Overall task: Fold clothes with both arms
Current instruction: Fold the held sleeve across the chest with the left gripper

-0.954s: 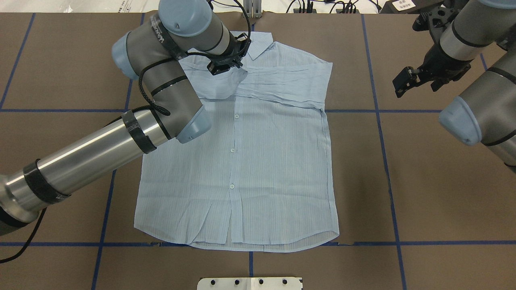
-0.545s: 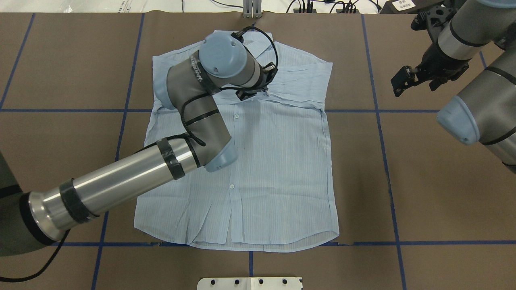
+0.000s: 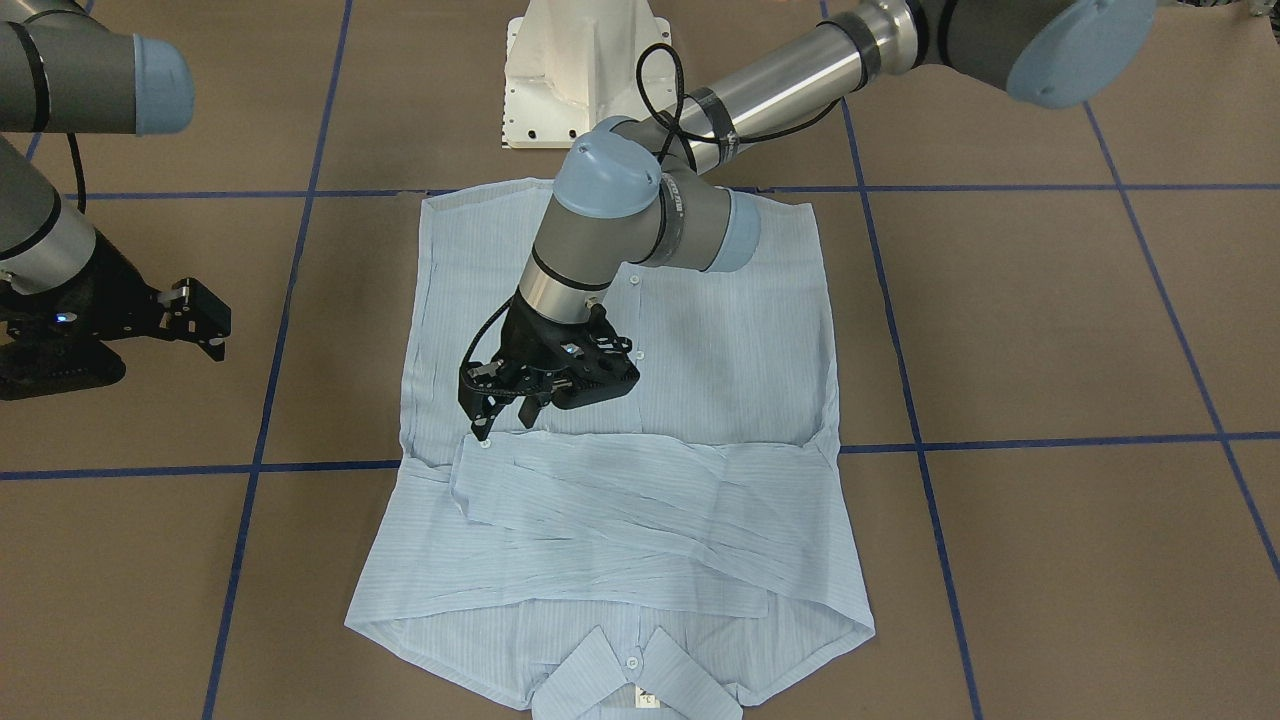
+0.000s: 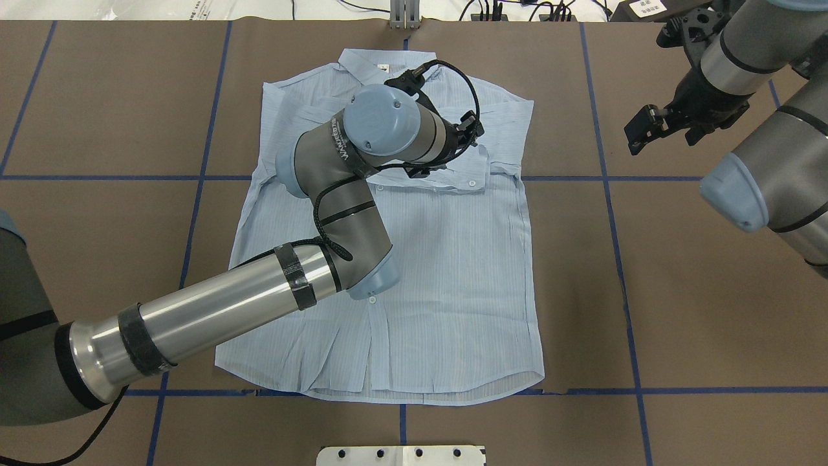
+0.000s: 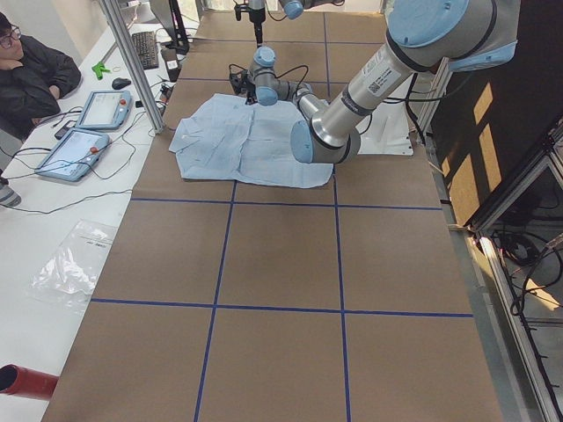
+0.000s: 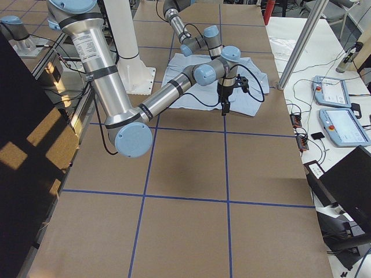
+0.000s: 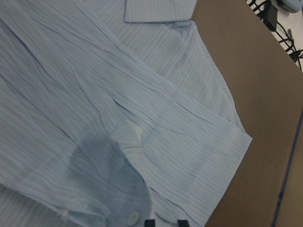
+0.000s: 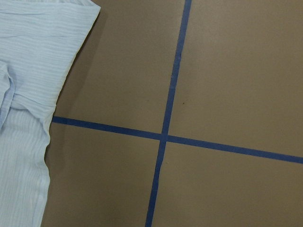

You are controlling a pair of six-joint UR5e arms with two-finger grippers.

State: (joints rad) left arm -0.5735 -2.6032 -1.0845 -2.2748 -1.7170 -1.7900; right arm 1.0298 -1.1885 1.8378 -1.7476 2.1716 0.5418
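The light blue, finely striped button-up shirt point(image 4: 446, 272) lies flat and front-up at the centre of the brown table with its blue tape lines point(image 4: 698, 310), both sleeves point(image 3: 620, 490) laid across the chest. The risk is that a sleeve's curled cuff point(image 7: 128, 179), just beside a fingertip point(image 7: 150, 222), snags as the arm lifts, dragging the thin cloth and undoing the fold. The black two-finger left gripper point(image 3: 505, 422) is about half open, with no cloth visibly pinched. At the front-facing view's far left, the right gripper point(image 3: 200, 320) hangs open and empty.
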